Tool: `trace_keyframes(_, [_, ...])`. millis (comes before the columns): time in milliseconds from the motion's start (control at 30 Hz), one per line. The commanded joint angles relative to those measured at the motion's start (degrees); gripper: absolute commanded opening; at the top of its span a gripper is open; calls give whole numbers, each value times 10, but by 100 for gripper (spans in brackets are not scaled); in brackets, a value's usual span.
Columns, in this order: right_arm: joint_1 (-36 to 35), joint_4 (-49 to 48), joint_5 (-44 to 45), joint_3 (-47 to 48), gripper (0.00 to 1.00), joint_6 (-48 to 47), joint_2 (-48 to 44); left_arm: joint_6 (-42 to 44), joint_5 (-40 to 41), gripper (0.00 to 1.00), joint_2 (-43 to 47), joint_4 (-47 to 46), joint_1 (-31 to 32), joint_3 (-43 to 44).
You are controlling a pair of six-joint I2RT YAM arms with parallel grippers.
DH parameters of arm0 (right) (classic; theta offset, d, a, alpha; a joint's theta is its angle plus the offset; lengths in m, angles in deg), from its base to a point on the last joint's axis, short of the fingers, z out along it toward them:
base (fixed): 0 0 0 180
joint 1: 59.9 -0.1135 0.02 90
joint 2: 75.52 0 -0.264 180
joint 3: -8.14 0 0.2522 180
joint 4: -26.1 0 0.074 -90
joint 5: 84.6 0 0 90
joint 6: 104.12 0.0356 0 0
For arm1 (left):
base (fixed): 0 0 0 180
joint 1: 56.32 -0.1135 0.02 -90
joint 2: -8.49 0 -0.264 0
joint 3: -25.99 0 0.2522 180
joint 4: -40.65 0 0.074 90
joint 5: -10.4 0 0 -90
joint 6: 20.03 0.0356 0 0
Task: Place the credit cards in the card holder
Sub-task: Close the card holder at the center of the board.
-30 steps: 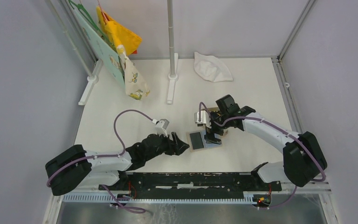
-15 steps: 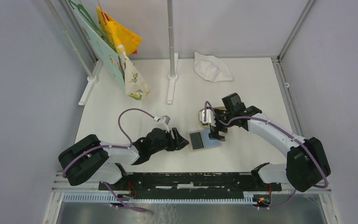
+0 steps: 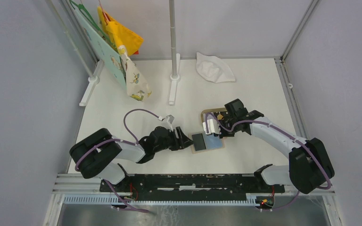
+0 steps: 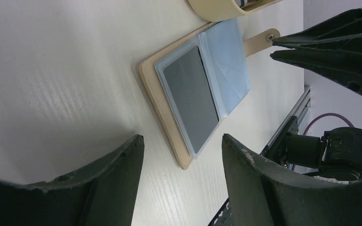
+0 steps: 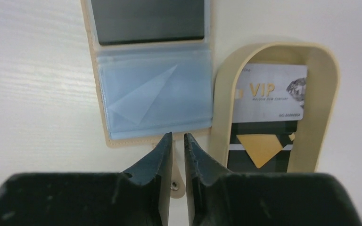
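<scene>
The card holder (image 3: 207,142) lies open on the table. A dark credit card (image 4: 191,99) sits in its left pocket and the light blue pocket (image 5: 155,96) beside it holds nothing. Just behind, the tan oval tray (image 5: 323,94) contains a grey-white VIP card (image 5: 271,92) lying over a black card with an orange diamond (image 5: 259,150). My left gripper (image 4: 183,137) is open, low at the holder's left edge, with nothing in it. My right gripper (image 5: 177,137) hovers over the holder's snap strap, jaws drawn together to a thin slit with nothing between them.
A white cloth (image 3: 214,68) lies at the back. A pole on a white foot (image 3: 173,75) stands behind the middle. Hangers with coloured cloths (image 3: 122,52) are at the back left. A black rail (image 3: 188,181) runs along the near edge.
The right gripper has gone from wide open to nearly shut and lowered toward the holder's right edge. The left arm has swung in closer to the holder, its jaws slightly narrower.
</scene>
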Motion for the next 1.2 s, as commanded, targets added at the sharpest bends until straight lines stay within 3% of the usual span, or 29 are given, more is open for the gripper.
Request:
trace_keyframes(0, [0, -11, 96, -27, 19, -38, -8, -6, 6, 69, -17, 18, -3, 18])
trace_keyframes(233, [-5, -15, 172, -28, 16, -25, 53, 7, 28, 70, -33, 56, -2, 34])
trace_keyframes(533, [-13, 4, 149, -22, 16, -28, 81, 2, 8, 71, -77, 18, -2, 41])
trace_keyframes(800, [-20, 17, 132, -16, 16, -29, 96, -10, -37, 70, -108, -87, -2, 40])
trace_keyframes(1167, [-22, 31, 82, -5, 17, -30, 98, -56, -131, 58, -130, -318, -1, 13])
